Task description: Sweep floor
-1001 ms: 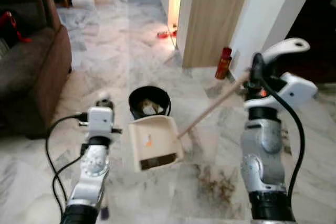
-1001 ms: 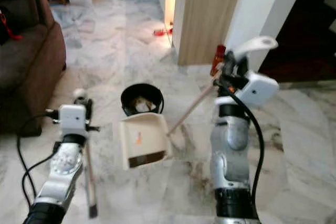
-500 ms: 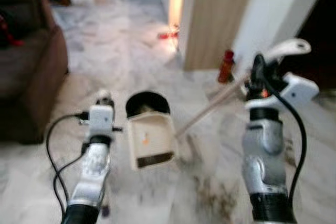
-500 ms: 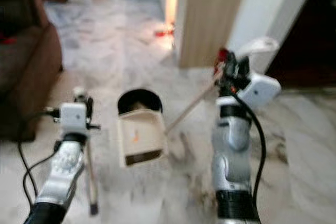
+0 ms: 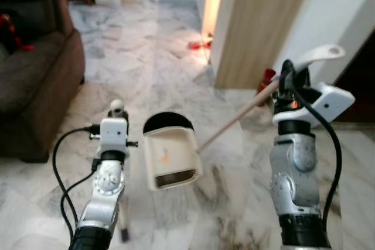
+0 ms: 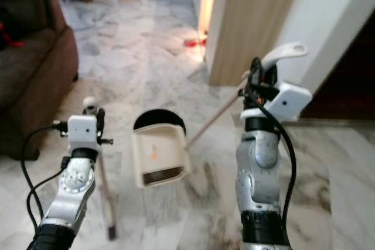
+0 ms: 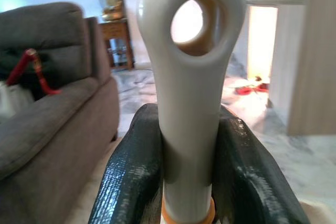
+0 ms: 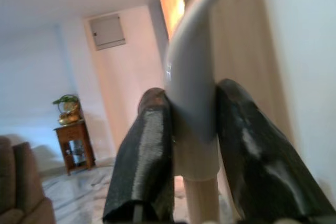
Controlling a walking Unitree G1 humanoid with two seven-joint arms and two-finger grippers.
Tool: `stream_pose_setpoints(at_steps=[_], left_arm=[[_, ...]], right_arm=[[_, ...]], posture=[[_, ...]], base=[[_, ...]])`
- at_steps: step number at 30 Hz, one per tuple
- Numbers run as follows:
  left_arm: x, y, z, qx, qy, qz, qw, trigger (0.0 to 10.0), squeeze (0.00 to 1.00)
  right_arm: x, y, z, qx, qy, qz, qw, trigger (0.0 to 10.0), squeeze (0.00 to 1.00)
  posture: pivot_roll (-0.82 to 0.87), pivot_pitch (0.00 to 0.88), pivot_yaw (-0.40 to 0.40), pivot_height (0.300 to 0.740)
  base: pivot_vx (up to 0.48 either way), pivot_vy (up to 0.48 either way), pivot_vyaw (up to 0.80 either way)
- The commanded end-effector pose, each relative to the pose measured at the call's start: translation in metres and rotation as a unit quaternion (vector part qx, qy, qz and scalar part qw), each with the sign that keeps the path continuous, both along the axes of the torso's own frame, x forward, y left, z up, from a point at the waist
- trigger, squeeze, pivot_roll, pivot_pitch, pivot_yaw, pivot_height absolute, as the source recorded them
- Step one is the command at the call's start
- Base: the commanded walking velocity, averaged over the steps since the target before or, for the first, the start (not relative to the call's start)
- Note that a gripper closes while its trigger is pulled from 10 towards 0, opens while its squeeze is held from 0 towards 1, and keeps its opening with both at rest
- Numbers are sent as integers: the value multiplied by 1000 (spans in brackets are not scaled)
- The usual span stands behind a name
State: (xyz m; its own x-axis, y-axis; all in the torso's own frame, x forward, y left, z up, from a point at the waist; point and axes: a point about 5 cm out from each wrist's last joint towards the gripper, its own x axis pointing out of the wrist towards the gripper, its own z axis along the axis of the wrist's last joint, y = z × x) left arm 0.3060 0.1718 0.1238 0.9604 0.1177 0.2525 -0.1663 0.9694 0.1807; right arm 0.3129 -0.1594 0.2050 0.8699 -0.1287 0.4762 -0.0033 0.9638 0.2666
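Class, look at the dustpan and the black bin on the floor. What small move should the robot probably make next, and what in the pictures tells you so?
Probably tip the dustpan forward over the black bin. The right claw is shut on the dustpan handle, the pan hangs just in front of the bin with dark dirt at its lower end, and the left claw holds the broom handle aside.

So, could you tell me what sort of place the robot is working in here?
Most likely a home's living area: a brown sofa on a marble-tiled floor, and a side table with a plant behind it.
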Motion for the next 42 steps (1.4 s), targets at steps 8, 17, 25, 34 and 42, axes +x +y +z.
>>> stream_pose_setpoints(at_steps=[8,17,25,34,42], left_arm=[[2,6,12,21,-27,7,999,10000,0],[1,6,13,21,-29,10,999,10000,0],[1,6,12,18,-30,10,999,10000,0],[0,8,12,19,-31,12,999,10000,0],[0,8,12,17,-33,12,999,10000,0]], right_arm=[[-2,4,17,12,-38,11,999,10000,0],[-2,4,17,11,-37,14,999,10000,0],[-1,5,16,10,-33,18,999,10000,0],[-1,6,16,7,-34,22,999,10000,0],[-2,7,16,7,-35,24,999,10000,0]], posture=[[165,0,-86,740],[167,0,-88,740],[167,0,-89,740],[168,0,-89,740],[169,0,-89,740]], base=[[370,0,0],[372,0,0],[371,0,0],[373,0,0],[364,0,0]])
